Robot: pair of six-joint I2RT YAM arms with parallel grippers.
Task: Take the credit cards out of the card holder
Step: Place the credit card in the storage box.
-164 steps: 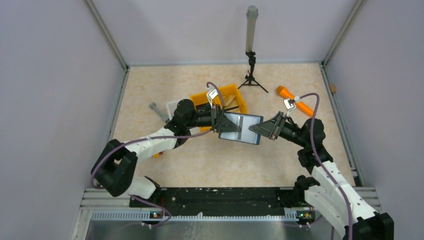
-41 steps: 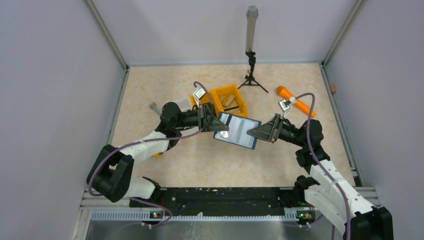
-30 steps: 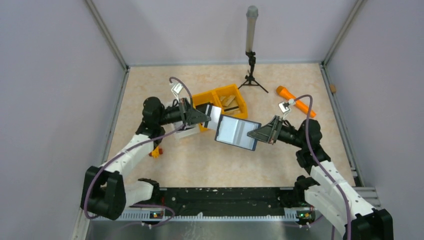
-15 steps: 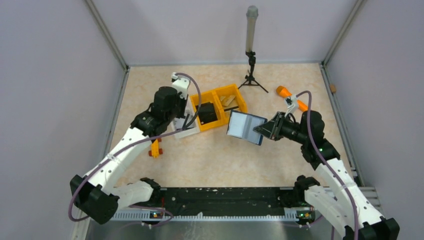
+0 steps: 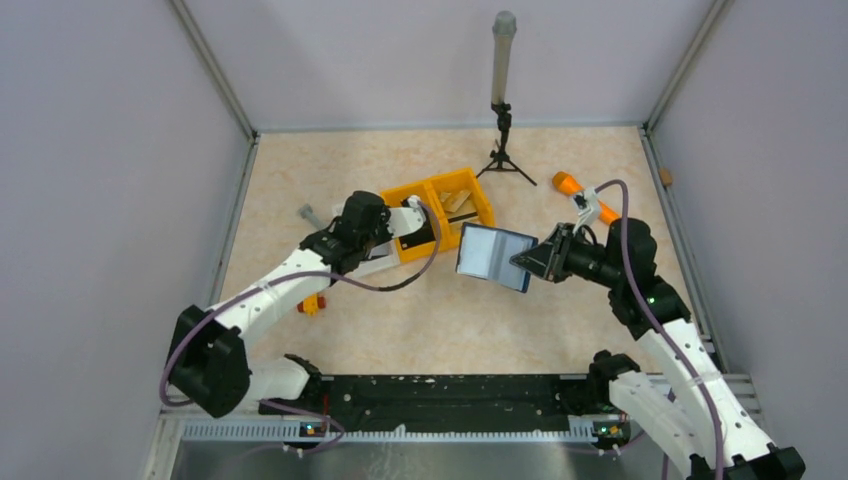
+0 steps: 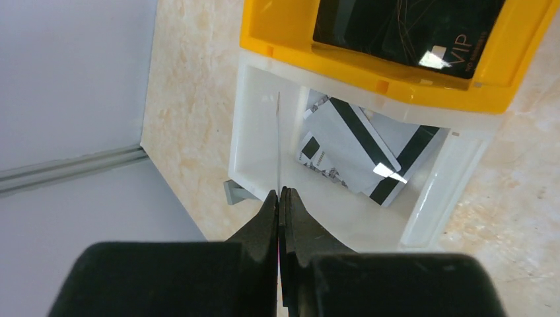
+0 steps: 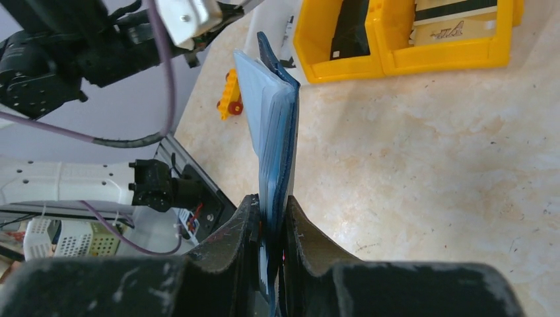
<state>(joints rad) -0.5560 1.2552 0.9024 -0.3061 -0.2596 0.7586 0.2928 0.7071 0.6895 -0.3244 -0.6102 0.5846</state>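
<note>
Clamped in left pincer: thin credit card, edge-on over white tray; clamped in right pincer: card holder, raised above worktop.

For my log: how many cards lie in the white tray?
2. The top card lies in the middle of the tray; the lower card sticks out from under its right side in the left wrist view. More may be hidden beneath.
</note>
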